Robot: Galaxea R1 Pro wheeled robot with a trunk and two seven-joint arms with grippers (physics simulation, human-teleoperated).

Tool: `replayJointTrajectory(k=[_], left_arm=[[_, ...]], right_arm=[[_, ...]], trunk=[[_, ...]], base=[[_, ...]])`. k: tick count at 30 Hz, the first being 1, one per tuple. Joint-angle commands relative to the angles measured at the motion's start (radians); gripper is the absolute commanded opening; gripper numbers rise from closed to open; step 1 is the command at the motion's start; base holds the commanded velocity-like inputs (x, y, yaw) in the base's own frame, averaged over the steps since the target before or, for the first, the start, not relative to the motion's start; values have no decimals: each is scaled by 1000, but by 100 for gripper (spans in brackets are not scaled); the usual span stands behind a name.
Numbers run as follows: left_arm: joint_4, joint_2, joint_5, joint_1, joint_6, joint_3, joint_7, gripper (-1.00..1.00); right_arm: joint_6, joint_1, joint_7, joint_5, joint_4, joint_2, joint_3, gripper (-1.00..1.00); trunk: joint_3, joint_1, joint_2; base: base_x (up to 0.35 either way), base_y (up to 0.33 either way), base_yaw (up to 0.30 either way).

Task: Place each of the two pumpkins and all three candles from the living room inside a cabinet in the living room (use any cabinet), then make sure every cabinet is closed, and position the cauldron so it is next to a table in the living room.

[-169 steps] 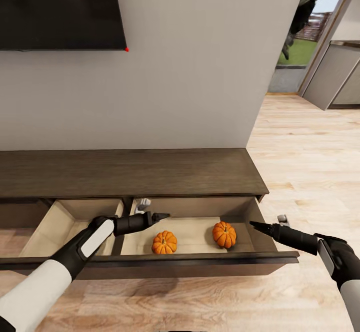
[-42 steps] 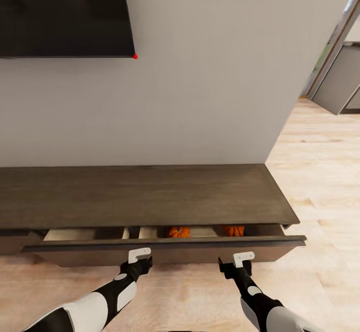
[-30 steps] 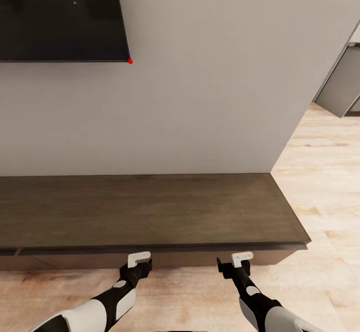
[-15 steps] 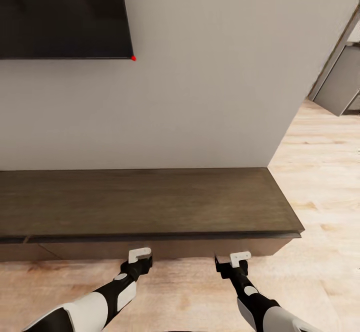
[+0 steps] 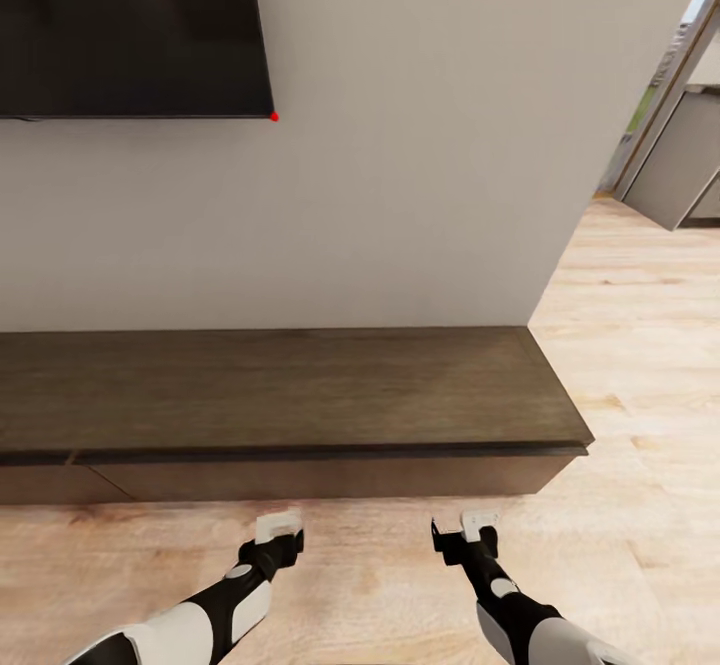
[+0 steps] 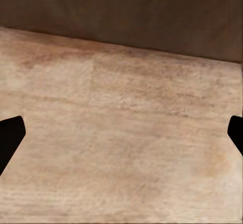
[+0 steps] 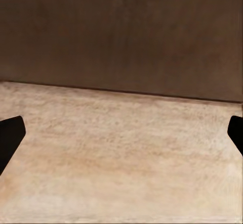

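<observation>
Cabinet (image 5: 300,400) drawer front looks flush, seam unclear | left gripper (image 5: 278,535) and right gripper (image 5: 470,533) spread, empty | verify closure squarely first.

Matt dark wood cabinet (image 5: 290,400); pale wood-grain floor (image 5: 620,365).

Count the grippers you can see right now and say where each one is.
2. The left gripper and the right gripper both hang over the wood floor, just short of the closed cabinet. Both have their fingers spread apart.
</observation>
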Motion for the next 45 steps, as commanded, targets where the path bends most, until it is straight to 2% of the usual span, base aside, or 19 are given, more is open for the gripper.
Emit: replayJointTrajectory(k=[1,5,9,16,24,31,35,45], left_arm=[[0,0,0,13,0,0,-1,100],[3,1,-2,52,1,0,-1,100],[13,2,-2,107,3,0,-1,100],[48,3,-2,139,7,0,-1,100],[54,6,-2,171,7,0,-1,100],[82,7,-3,198,7,0,6,100],[119,7,-4,238,6,0,6,100],[124,7,-3,306,5,0,5,100]], right_arm=[[0,0,0,1,16,-1,0,100],[2,4,1,-2,60,-2,1,100],[4,81,-4,-4,78,-3,1,100],[9,161,-7,-7,80,-1,1,100],[14,201,-1,-7,94,1,1,100],[16,207,-8,-13,100,0,1,100],[17,266,-6,-14,124,-6,1,100],[19,324,-7,-11,135,-11,1,100]], trunk=[[3,-4,7],[16,-19,35],[28,-35,63],[50,-61,112],[75,-92,168],[97,-119,217],[110,-134,245],[141,-173,315]], base=[[-2,0,0],[0,0,0],[0,0,0],[0,0,0],[0,0,0],[0,0,0],[0,0,0],[0,0,0]])
